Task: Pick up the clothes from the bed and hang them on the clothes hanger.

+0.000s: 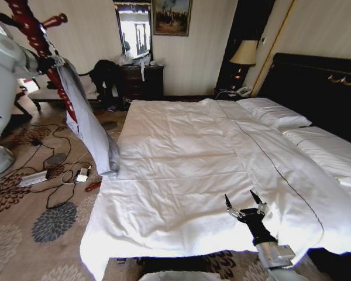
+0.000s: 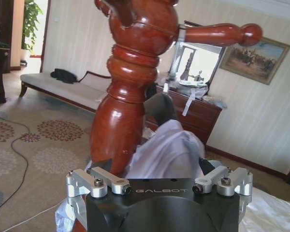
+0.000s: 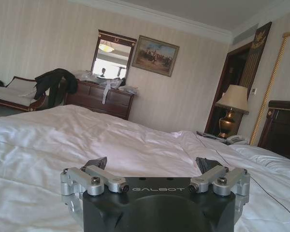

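The light grey clothes (image 1: 90,126) hang down along the red-brown wooden clothes hanger (image 1: 32,26), a turned coat stand left of the bed (image 1: 181,152); their lower end brushes the mattress edge. My left gripper (image 1: 55,61) is up at the stand where the fabric starts. In the left wrist view its jaws stand apart, the clothes (image 2: 169,145) bunched between them, close against the stand's post (image 2: 130,96). My right gripper (image 1: 244,202) hovers open and empty over the white quilt near the bed's near side. In its wrist view, the right gripper (image 3: 152,164) faces bare sheets (image 3: 63,130).
Cables and a power strip (image 1: 35,177) lie on the patterned carpet left of the bed. A black garment (image 1: 105,73) hangs over a chair by the dark dresser (image 1: 141,81). A bench (image 1: 44,93) is behind the stand; a lamp (image 1: 244,54) and dark headboard (image 1: 316,82) are at right.
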### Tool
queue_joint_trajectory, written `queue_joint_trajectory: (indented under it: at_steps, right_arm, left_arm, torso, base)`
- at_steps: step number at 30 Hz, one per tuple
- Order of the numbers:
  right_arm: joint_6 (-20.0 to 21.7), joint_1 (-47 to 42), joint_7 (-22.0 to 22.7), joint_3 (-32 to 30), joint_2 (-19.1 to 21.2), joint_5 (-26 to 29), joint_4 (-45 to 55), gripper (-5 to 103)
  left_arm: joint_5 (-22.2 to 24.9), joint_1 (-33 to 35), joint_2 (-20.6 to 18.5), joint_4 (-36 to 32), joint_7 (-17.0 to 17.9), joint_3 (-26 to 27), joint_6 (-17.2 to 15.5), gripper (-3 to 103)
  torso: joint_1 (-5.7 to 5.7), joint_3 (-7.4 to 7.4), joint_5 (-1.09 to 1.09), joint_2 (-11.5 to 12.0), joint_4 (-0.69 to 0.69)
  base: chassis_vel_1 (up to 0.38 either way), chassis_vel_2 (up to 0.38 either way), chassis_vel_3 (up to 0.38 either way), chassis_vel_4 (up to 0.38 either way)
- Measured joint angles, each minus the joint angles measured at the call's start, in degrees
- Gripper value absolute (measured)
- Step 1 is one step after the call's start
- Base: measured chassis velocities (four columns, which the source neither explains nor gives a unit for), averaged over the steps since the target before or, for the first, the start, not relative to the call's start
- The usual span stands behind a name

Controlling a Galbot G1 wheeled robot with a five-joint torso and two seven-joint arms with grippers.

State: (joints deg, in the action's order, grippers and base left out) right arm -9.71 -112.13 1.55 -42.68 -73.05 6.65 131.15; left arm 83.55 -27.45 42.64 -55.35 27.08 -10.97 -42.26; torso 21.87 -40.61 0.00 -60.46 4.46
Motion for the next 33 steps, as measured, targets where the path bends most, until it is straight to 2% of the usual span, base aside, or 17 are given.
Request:
queue_joint_trajectory:
  at_steps: [8,13,14,16,19,20,22,23,25,27,28,31,33]
  right_arm:
    - [0.0,0.0,0.0,0.0,0.0,0.0,0.0,100]
    - [0.0,0.0,0.0,0.0,0.0,0.0,0.0,100]
    - [0.0,0.0,0.0,0.0,0.0,0.0,0.0,100]
    - [0.0,0.0,0.0,0.0,0.0,0.0,0.0,100]
    - [0.0,0.0,0.0,0.0,0.0,0.0,0.0,100]
    - [0.0,0.0,0.0,0.0,0.0,0.0,0.0,100]
    - [0.0,0.0,0.0,0.0,0.0,0.0,0.0,100]
    - [0.0,0.0,0.0,0.0,0.0,0.0,0.0,100]
    - [0.0,0.0,0.0,0.0,0.0,0.0,0.0,100]
    - [0.0,0.0,0.0,0.0,0.0,0.0,0.0,100]
    - [0.0,0.0,0.0,0.0,0.0,0.0,0.0,100]
    - [0.0,0.0,0.0,0.0,0.0,0.0,0.0,100]
    - [0.0,0.0,0.0,0.0,0.0,0.0,0.0,100]
  left_arm:
    - [0.7,3.6,-1.7,-6.1,0.7,2.3,0.0,100]
    - [1.2,10.8,-5.6,-14.4,0.2,6.6,1.0,100]
    - [1.2,10.8,-5.6,-14.4,0.2,6.6,1.0,100]
    - [2.0,14.9,-7.7,-18.7,-0.7,9.0,2.3,100]
    - [1.8,22.8,-12.9,-26.9,-4.2,13.2,6.3,100]
    - [1.8,22.8,-12.9,-26.9,-4.2,13.2,6.3,100]
    - [1.6,28.5,-16.3,-31.5,-6.0,15.8,9.0,100]
    - [1.6,28.5,-16.3,-31.5,-6.0,15.8,9.0,100]
    - [0.9,32.2,-18.4,-34.3,-6.6,17.3,11.1,100]
    - [-0.4,39.7,-21.0,-39.0,-6.6,22.0,13.8,100]
    - [-0.4,39.7,-21.0,-39.0,-6.6,22.0,13.8,100]
    - [-3.1,46.8,-22.5,-44.1,-6.5,26.8,17.4,100]
    - [-3.6,48.3,-22.5,-45.3,-6.1,27.6,18.2,100]
  torso:
    - [0.00,0.00,0.00,0.0,0.01]
    - [0.00,0.00,0.00,0.0,0.01]
    - [0.00,0.00,0.00,0.0,0.01]
    - [0.00,0.00,-0.01,0.0,-0.01]
    - [0.00,0.00,0.02,0.0,0.01]
    - [0.00,0.00,0.02,0.0,0.01]
    - [0.00,0.00,-0.01,0.0,-0.02]
    - [0.00,0.00,-0.01,0.0,-0.02]
    - [0.00,0.00,-0.01,0.0,-0.02]
    - [0.00,0.00,0.00,0.0,0.02]
    - [0.00,0.00,0.00,0.0,0.02]
    - [0.00,0.00,0.00,0.0,-0.03]
    - [-0.01,0.00,0.00,0.0,-0.01]
  base:
    - [0.000,0.000,0.000,0.000]
    - [0.000,0.000,0.000,0.000]
    - [0.000,0.000,0.000,0.000]
    - [0.000,0.000,0.000,0.000]
    - [0.000,0.000,0.000,0.000]
    - [0.000,0.000,0.000,0.000]
    - [0.000,0.000,0.000,0.000]
    - [0.000,0.000,0.000,0.000]
    - [0.000,0.000,0.000,0.000]
    - [0.000,0.000,0.000,0.000]
    - [0.000,0.000,0.000,0.000]
    - [0.000,0.000,0.000,0.000]
    - [0.000,0.000,0.000,0.000]
